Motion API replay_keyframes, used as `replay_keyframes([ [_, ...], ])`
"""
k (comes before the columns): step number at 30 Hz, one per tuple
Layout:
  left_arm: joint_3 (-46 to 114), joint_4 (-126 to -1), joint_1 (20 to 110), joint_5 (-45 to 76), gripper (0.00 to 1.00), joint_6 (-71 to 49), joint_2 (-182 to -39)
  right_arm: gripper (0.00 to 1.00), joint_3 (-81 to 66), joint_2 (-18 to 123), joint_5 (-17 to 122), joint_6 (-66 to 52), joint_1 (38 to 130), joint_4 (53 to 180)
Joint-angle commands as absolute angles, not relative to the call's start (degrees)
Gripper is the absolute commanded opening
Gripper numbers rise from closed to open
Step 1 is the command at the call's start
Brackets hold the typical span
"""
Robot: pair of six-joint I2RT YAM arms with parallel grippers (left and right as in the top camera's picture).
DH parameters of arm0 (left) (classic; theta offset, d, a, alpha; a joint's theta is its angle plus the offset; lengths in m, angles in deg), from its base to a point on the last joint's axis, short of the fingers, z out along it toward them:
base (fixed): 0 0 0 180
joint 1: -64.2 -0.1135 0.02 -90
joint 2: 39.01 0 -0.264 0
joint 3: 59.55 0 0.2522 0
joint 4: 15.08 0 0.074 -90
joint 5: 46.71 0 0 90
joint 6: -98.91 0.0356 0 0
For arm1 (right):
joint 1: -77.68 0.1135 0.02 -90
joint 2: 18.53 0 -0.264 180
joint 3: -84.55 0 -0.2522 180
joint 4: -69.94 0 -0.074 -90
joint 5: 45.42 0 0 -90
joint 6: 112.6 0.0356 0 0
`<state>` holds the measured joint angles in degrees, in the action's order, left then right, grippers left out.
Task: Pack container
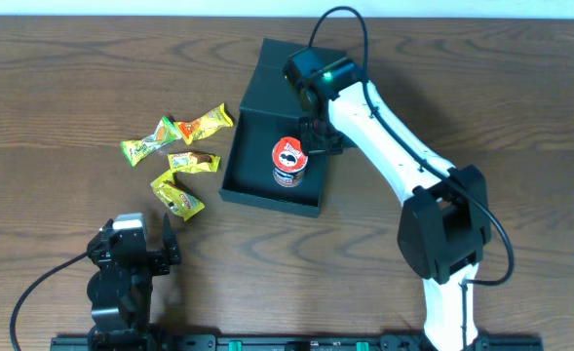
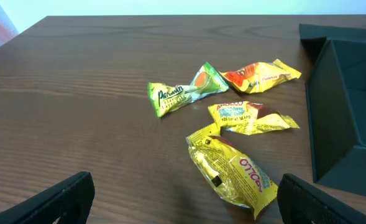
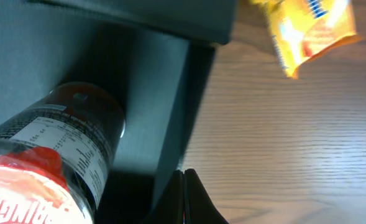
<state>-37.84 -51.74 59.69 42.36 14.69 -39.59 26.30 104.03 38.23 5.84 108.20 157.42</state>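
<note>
Overhead: dark green-black rectangular cardboard box [image 1: 248, 161] sits mid-worktop, open, flap lid folded back on the far side. Small red cylindrical can [image 1: 288, 161] stands upright inside, toward the right wall. Right gripper [image 1: 316, 138] is just beside the can. The right wrist view shows its fingers [image 3: 198, 205] pressed together, holding nothing. Four crinkly snack packets [image 1: 194, 161] lie on the brown wooden worktop [image 1: 53, 97] left of the box. Left gripper [image 2: 186, 186] is well above the worktop near them, fingers spread wide, empty.

Judged step: can is in, packets pending. Next move probably calls for the right arm to shift the can left inside the box.
</note>
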Motion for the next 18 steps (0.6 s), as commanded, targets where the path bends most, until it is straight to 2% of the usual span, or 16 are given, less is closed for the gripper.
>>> replay_keyframes([
  [1,-38.98,-51.98,59.32,42.36,0.95,13.86,-39.26,0.01,25.64,104.10,41.12,5.84,109.07,156.08],
  [5,-38.98,-51.98,59.32,42.36,0.95,13.84,-39.26,0.01,25.62,104.10,45.53,4.86,110.23,152.83],
  [9,-38.98,-51.98,59.32,42.36,0.95,13.84,-39.26,0.02,25.64,104.10,66.21,-7.23,111.06,146.01],
  [13,-38.98,-51.98,59.32,42.36,0.95,13.84,-39.26,0.01,25.66,104.10,57.38,-2.46,110.45,148.65],
  [18,-38.98,-51.98,59.32,42.36,0.95,13.84,-39.26,0.01,25.69,104.06,56.61,-1.85,109.95,149.42],
])
